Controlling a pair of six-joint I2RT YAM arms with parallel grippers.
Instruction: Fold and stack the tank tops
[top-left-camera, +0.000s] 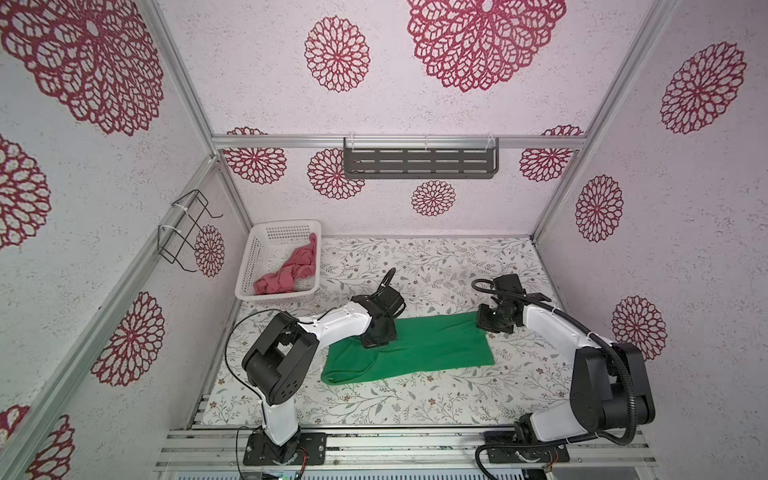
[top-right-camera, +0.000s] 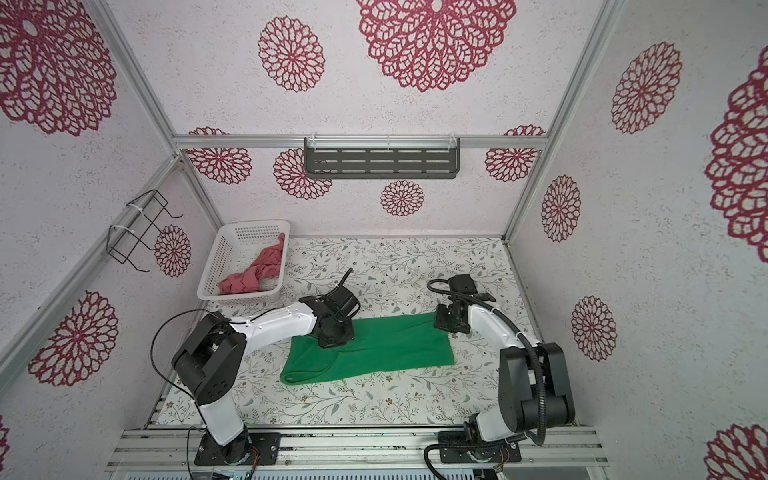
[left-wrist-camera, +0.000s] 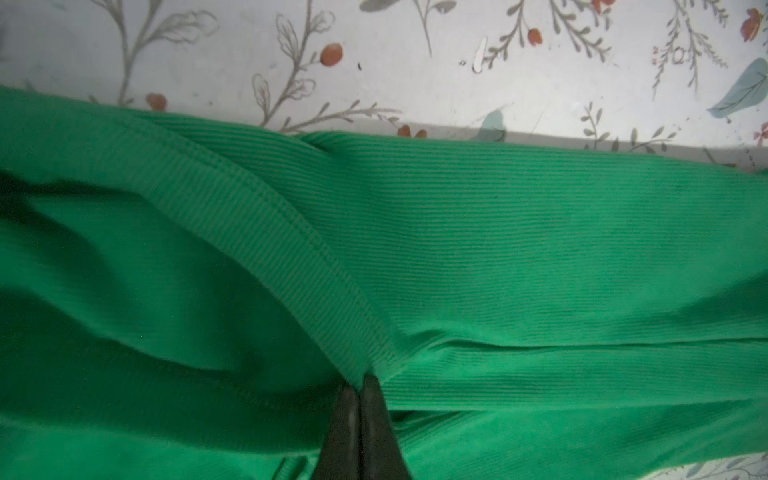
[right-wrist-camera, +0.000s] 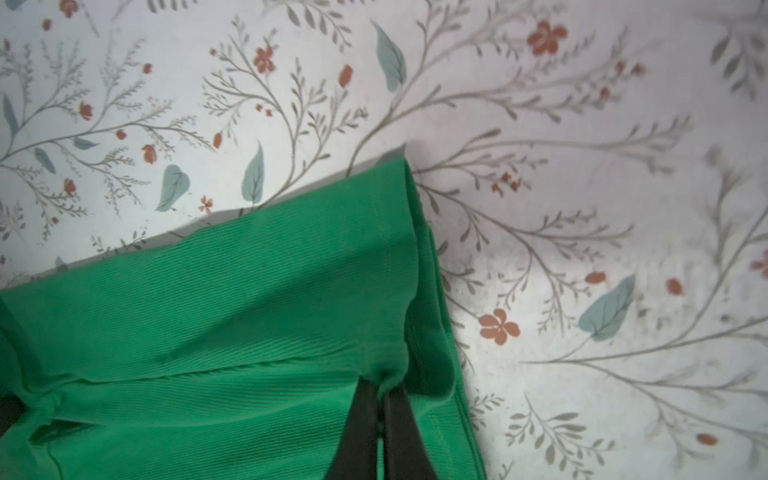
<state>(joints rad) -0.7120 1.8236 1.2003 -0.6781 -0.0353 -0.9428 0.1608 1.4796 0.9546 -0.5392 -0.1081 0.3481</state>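
The left gripper (left-wrist-camera: 360, 386) is clenched on the green tank top (top-left-camera: 419, 349) beside its ribbed band, and the right gripper (right-wrist-camera: 380, 386) pinches the same top's far right corner, near the hem. The top lies creased and partly folded over itself in the middle of the table (top-left-camera: 415, 405). I judge both should lift together, far edge taut, and carry it evenly toward the near edge. The pink-red tank top (top-left-camera: 291, 270) lies crumpled in the white basket (top-left-camera: 252, 259), far left.

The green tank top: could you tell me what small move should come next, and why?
Likely lift and fold its far edge toward the near one: the left gripper and right gripper are both shut on the green tank top there.
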